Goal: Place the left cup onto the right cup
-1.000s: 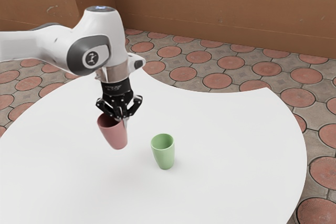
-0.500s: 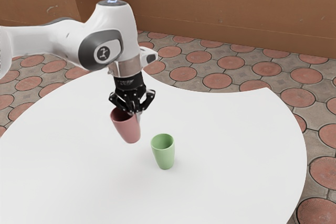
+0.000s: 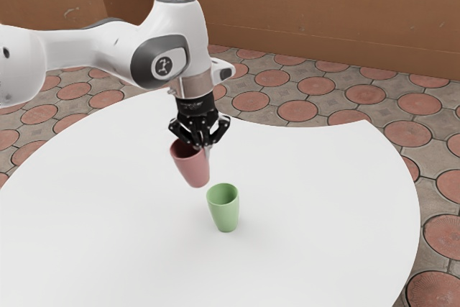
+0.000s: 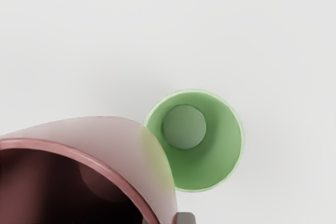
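Note:
A pink cup (image 3: 192,167) hangs tilted in the air, and my black gripper (image 3: 199,147) is shut on its rim. A green cup (image 3: 223,207) stands upright on the round white table (image 3: 323,199), below the pink cup and toward the exterior view's right. In the wrist view the pink cup (image 4: 94,171) looms large under my hand, its edge overlapping the open mouth of the green cup (image 4: 197,139) seen from above.
The table's edge curves round at the exterior view's right and far side, with a grey paved floor (image 3: 345,98) with round reddish discs beyond. A brown wall (image 3: 323,5) closes the back.
My arm has carried the pink cup toward the exterior view's right and slightly higher, from well to the left of the green cup to just above and left of it.

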### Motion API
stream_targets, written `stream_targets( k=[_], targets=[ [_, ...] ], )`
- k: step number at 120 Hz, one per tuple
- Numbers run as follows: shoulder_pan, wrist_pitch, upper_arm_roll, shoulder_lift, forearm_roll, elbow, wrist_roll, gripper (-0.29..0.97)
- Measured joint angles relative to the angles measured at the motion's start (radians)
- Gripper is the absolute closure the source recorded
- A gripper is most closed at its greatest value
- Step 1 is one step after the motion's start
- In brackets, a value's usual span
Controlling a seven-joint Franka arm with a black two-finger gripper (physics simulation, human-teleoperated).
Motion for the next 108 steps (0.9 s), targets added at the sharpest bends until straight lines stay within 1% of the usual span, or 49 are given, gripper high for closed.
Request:
stream_targets(
  k=[42, 108],
  targets=[
    [-0.006, -0.003, -0.015, 0.067, 0.015, 0.063, 0.003, 0.78],
    [-0.023, 0.007, -0.031, 0.080, 0.019, 0.065, 0.005, 0.78]
  ],
)
